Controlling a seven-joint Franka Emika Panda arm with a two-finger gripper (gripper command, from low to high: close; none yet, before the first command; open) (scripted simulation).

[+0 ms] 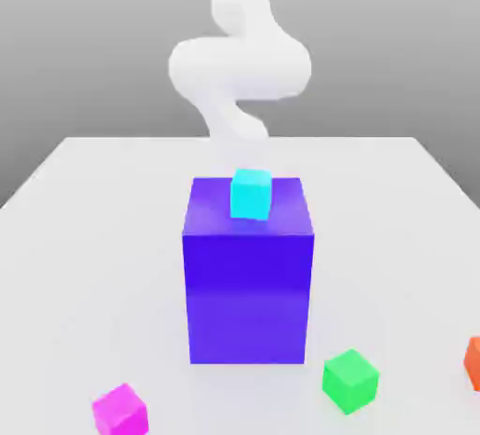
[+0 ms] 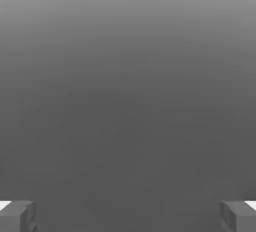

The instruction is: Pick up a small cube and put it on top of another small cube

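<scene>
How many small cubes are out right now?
4: cyan cube atop the big blue block; magenta cube, green cube, orange cube on the table. Others may hide behind the block.

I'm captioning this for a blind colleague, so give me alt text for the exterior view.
A tall blue-violet block stands mid-table with a small cyan cube on top, the white robot arm rising behind it. On the white table in front lie a magenta-pink cube at the exterior view's left, a green cube right, and an orange cube at the right edge.
</scene>
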